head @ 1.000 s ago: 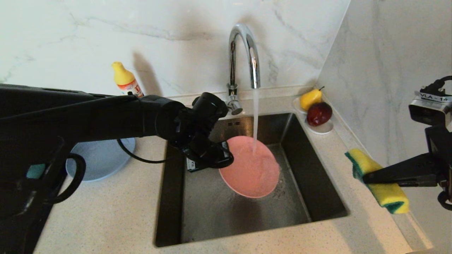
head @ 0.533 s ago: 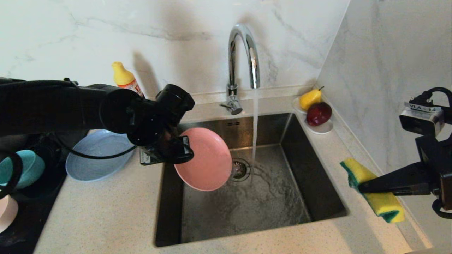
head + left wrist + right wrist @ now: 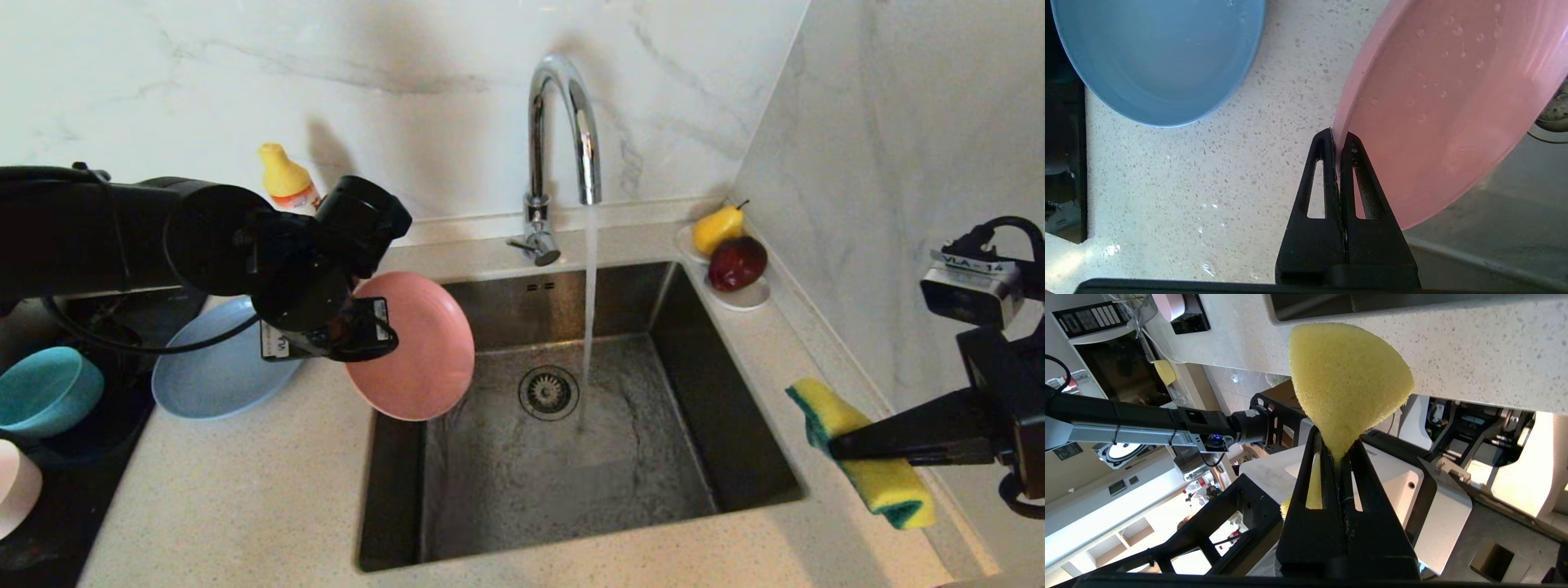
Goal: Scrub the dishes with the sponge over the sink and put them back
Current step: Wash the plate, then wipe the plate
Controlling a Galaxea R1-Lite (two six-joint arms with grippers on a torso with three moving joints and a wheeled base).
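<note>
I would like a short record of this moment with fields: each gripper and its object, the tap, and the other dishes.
left gripper: shut on the rim of the salmon-pink plate, tilted over the sink's left edge
right gripper: shut on the sponge, over the counter right of the sink
tap: running
grey-blue plate: on the counter, left
teal bowl, pale bowl: far left

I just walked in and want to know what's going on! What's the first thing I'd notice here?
The salmon-pink plate, pinched by its rim in the left end effector, hangs tilted over the left edge of the sink. Water pours from the tap straight onto the sink floor. On the right, the right end effector squeezes a yellow sponge above the counter.
</note>
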